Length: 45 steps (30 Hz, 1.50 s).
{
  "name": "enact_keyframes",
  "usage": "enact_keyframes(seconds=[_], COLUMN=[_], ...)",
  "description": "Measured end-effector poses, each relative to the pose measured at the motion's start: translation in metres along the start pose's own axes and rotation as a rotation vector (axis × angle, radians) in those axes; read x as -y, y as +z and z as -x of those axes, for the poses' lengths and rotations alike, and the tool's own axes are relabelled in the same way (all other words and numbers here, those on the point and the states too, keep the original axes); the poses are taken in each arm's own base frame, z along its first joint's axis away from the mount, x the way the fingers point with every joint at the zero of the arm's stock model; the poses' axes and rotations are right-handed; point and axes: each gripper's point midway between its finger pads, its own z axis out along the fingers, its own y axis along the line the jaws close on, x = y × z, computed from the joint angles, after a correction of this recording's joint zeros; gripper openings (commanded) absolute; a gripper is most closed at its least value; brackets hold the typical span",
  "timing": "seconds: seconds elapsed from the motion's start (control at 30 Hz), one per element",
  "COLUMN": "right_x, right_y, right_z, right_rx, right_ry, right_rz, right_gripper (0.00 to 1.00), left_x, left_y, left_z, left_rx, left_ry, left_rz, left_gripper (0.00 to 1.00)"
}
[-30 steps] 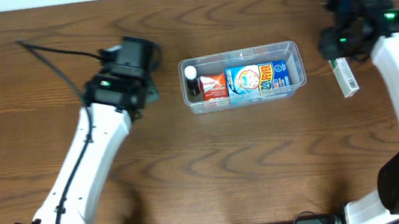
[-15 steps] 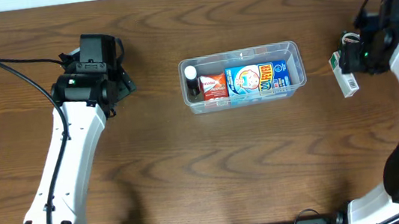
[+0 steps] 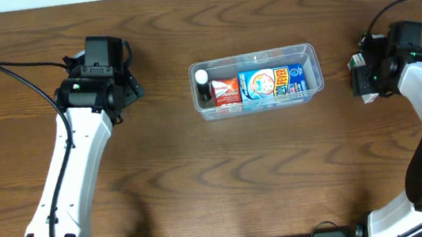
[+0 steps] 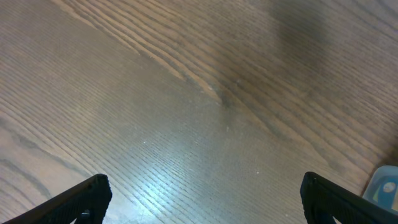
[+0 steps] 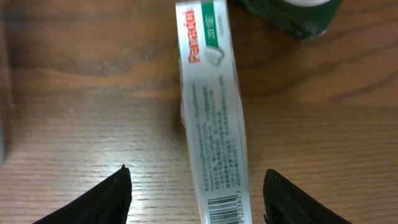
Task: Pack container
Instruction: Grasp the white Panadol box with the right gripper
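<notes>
The clear plastic container (image 3: 309, 53) lies at the table's middle, holding a dark bottle with a white cap (image 3: 203, 87), a red box (image 3: 225, 90) and a blue packet (image 3: 272, 83). My right gripper (image 3: 366, 78) is open above a white Panadol box (image 5: 213, 118), which lies on the wood right of the container. In the right wrist view the box lies between the two fingertips (image 5: 198, 196), untouched. My left gripper (image 3: 105, 99) is open and empty over bare wood far left of the container; its fingertips (image 4: 205, 196) stand wide apart.
A dark green object (image 5: 292, 15) lies just beyond the Panadol box's far end. A black cable (image 3: 13, 63) trails along the table's back left. A blue edge (image 4: 382, 183) shows at the left wrist view's right border.
My right arm has swung from the back right corner down over the Panadol box. My left arm moved left, away from the container, then stayed still.
</notes>
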Motion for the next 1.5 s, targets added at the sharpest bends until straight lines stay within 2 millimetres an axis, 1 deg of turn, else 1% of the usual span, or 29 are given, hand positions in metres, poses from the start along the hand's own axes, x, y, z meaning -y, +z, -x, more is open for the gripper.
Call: enact_keyframes(seconds=[0.17,0.33,0.47,0.6,0.7,1.1,1.17,1.2,1.3,1.37,1.5], right_x=[0.006,0.011,0.012,0.012,0.012,0.011,0.012,0.011,0.01,0.01,0.01], right_y=[0.005,0.005,0.005,0.005,0.005,0.006,0.008,0.01,0.017,0.017,0.017], right_z=[-0.006,-0.008,-0.008,-0.008,-0.006,-0.003,-0.003,-0.004,-0.007,-0.006,-0.006], right_rx=[-0.002,-0.001,-0.001,-0.001,0.004,0.019,0.018,0.013,-0.002,0.002,0.002], right_ry=[-0.011,-0.004,-0.004,-0.004,-0.005,-0.005,-0.005,-0.005,-0.004,-0.006,-0.005], right_rz=[-0.025,-0.032,-0.032,-0.032,-0.033,-0.028,-0.028,-0.026,-0.02,-0.02,-0.02], right_gripper=[0.57,0.45,0.43,0.39,0.39,0.43,0.4,0.33,0.22,0.21,0.23], left_x=[0.0,0.0,0.0,0.0,0.0,0.0,0.0,0.0,0.0,0.0,0.0], left_y=[0.0,0.0,0.0,0.0,0.0,0.0,0.0,0.0,0.0,0.0,0.0], left_z=[0.0,0.0,0.0,0.0,0.0,0.0,0.0,0.0,0.0,0.0,0.0], left_rx=[0.0,0.0,0.0,0.0,0.0,0.0,0.0,0.0,0.0,0.0,0.0], left_ry=[0.0,0.0,0.0,0.0,0.0,0.0,0.0,0.0,0.0,0.0,0.0], left_rz=[0.0,0.0,0.0,0.0,0.0,0.0,0.0,0.0,0.0,0.0,0.0], left_gripper=[0.98,0.98,0.98,0.98,0.98,0.98,0.98,0.98,0.98,0.98,0.98])
